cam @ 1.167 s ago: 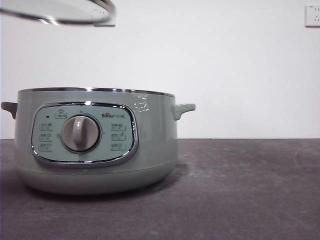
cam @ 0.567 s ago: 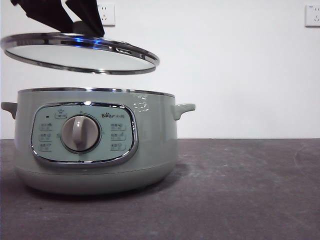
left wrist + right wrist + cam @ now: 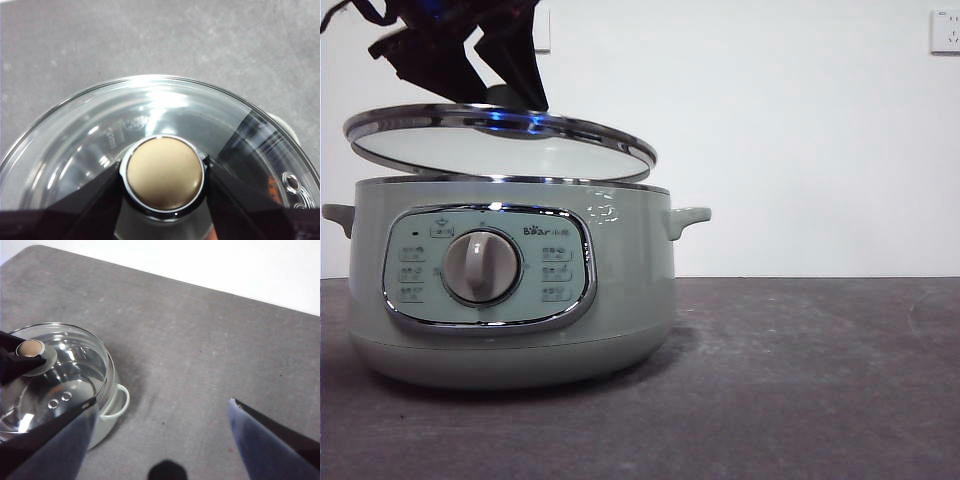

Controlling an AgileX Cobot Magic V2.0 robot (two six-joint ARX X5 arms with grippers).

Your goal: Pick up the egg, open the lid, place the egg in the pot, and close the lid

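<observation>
The glass lid with its chrome rim hangs slightly tilted just over the rim of the sage-green pot. I cannot tell whether they touch. My left gripper comes down from the top and is shut on the lid's knob, one black jaw on each side. The right wrist view shows the lid over the pot, with my right gripper open and holding nothing above the table beside them. The egg is not clearly in view. A small orange patch shows through the glass.
Dark grey table stretches out to the right of the pot. A white wall stands behind, with a socket at the top right. The pot's control panel and dial face the front camera.
The lid has come down from the top of the front view and shifted right, from well above the pot to just over its rim, with the left gripper following into view.
</observation>
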